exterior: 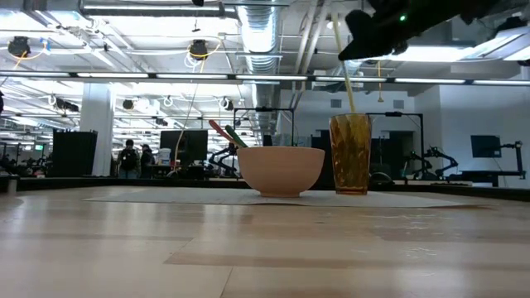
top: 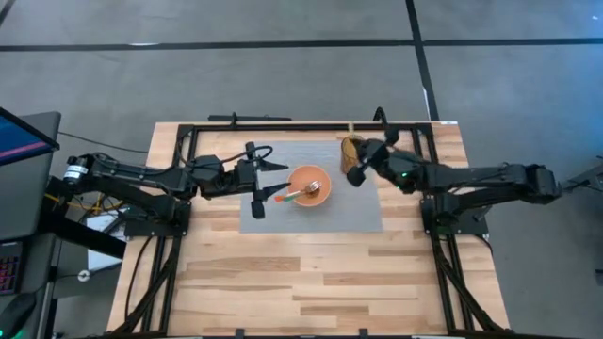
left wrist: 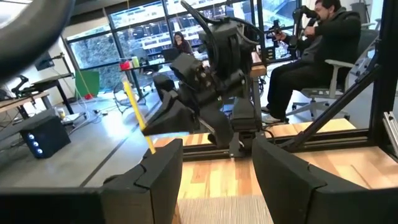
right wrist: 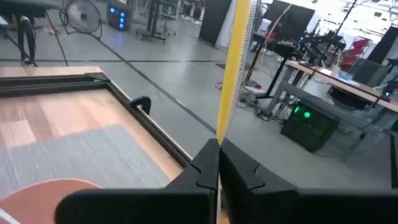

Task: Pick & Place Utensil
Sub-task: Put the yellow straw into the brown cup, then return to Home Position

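Grey mat (top: pixel 325 215), orange bowl (top: pixel 309 185), right claw (right wrist: pixel 218 163) pinching yellow utensil (right wrist: pixel 234 68) — above cup (exterior: pixel 350 154)

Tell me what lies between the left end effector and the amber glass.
In the high view, the orange bowl, holding utensils, sits on the grey mat between the left end effector and the amber ribbed glass tumbler.

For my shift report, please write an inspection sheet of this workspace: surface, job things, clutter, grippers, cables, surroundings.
Surface: wooden table with grey mat.
Job things: orange bowl holding utensils; amber glass beside it; yellow utensil above the glass.
Clutter: nothing seen.
Grippers: left gripper part open, high above the table; right gripper shut on the yellow utensil.
Cables: bundle at the left arm's base, off the table.
Surroundings: seated person; more people far behind.
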Available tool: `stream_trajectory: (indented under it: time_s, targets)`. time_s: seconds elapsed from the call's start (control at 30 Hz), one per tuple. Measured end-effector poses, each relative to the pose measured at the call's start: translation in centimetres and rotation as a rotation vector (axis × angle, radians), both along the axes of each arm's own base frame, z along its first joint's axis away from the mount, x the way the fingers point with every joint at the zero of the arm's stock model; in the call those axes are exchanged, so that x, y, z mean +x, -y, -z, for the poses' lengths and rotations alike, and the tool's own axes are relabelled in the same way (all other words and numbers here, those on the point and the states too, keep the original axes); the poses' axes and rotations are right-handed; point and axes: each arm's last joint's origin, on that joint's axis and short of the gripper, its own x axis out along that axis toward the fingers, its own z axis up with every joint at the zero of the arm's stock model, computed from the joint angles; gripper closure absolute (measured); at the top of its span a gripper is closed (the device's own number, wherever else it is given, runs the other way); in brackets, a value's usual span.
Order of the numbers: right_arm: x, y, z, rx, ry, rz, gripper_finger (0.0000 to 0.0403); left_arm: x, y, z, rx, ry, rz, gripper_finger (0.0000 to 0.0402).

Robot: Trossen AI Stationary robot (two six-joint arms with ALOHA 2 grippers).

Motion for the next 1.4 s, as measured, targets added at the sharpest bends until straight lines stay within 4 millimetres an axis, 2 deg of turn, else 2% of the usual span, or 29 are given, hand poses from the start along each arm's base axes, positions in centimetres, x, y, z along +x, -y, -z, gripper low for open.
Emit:
stream_trajectory:
  time_s: [0.17,0.5,0.83,0.93,1.03,1.23,1.4]
  targets:
    - [0.9,0.5,0.6,-0.004,-0.019,0.021,0.0383,0.0,0.0,0.0,0.000,0.000,0.000,0.0207]
    - [0.9,0.9,0.5,-0.013,-0.016,0.045,0.0291,0.0,0.0,0.0,-0.026,0.004,0.001,0.0207]
    - [-1.2,-0.5,-2.7,-0.187,0.065,0.000,0.0244,-0.3,-0.1,-0.2,-0.011,0.002,-0.025,0.0207]
    - [-2.3,-1.2,-4.0,-0.202,0.116,-0.032,0.0241,-1.7,-0.5,-1.1,-0.011,0.014,-0.107,0.0207]
    - [-3.5,-2.0,-4.8,-0.204,0.112,-0.080,0.0244,-4.0,-1.0,-2.0,-0.010,-0.001,-0.200,0.0207]
    - [-5.6,-3.4,-4.5,-0.245,-0.042,-0.199,0.0257,-9.3,-1.6,-3.2,-0.062,-0.033,-0.225,0.0207]
    - [-7.5,-3.9,-4.5,-0.228,-0.027,-0.261,0.0271,-13.4,-2.0,-3.7,-0.126,-0.010,-0.225,0.0207]
